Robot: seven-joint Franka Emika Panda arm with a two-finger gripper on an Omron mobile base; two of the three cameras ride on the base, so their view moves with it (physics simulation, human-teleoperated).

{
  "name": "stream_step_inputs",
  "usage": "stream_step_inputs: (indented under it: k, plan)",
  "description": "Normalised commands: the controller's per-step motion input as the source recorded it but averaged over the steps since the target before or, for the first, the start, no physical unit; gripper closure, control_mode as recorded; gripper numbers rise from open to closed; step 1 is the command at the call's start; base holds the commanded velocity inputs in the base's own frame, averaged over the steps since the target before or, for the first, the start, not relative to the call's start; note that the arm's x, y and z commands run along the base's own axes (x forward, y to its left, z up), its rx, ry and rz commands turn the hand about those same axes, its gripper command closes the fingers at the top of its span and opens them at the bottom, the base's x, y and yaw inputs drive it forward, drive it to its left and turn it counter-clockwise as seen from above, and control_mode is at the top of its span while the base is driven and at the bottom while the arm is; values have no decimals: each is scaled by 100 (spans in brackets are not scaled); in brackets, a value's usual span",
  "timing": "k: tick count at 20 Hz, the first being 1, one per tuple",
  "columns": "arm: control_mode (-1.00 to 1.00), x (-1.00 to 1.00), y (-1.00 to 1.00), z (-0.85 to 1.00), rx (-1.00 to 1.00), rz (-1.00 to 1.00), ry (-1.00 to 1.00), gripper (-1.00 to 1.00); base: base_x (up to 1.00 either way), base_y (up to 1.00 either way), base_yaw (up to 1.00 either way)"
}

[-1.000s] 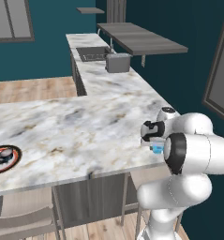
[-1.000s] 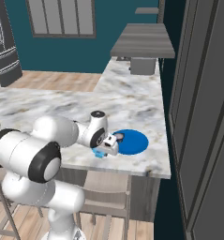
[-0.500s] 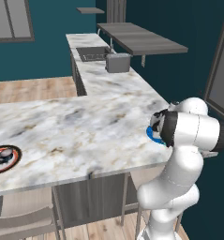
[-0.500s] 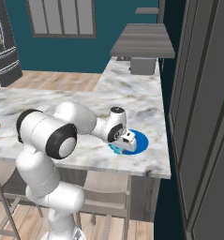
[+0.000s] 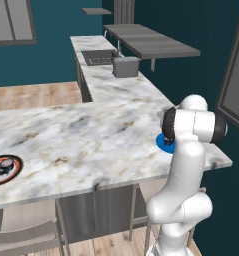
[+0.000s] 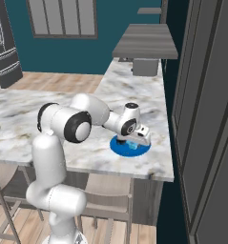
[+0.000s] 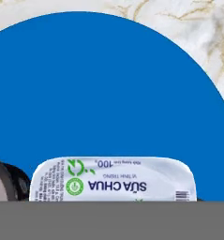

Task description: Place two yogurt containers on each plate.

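Right base view: your gripper (image 6: 134, 141) has swung over the blue plate (image 6: 119, 147), carrying a pale yogurt tub (image 7: 112, 180). Release is next. A dark tub (image 7: 5, 180) sits beside it.

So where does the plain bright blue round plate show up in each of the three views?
Left base view: blue round plate, right of centre, a sliver beside the white arm.
Right base view, centre, under the tool.
Hand view, spanning most of the frame.
Shared landmark: the marble counter beneath it.
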Motion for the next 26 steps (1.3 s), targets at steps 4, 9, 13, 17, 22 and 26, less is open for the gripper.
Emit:
stream_step_inputs:
  k: [4, 9, 13, 17, 22, 26]
  plan:
    - [-100, 19, -24, -24, 0, 0, 0, 100, 0, 0, 0]
    - [-100, 4, -16, -15, 0, 0, 0, 100, 0, 0, 0]
    - [-100, 0, -1, -11, 0, -2, 0, 100, 0, 0, 0]
    - [-100, 0, 0, -2, 0, -4, 0, -100, 0, 0, 0]
    - [-100, 0, -3, 0, 0, -5, -1, -100, 0, 0, 0]
    - [-100, 4, 0, 0, 0, -2, -8, -100, 0, 0, 0]
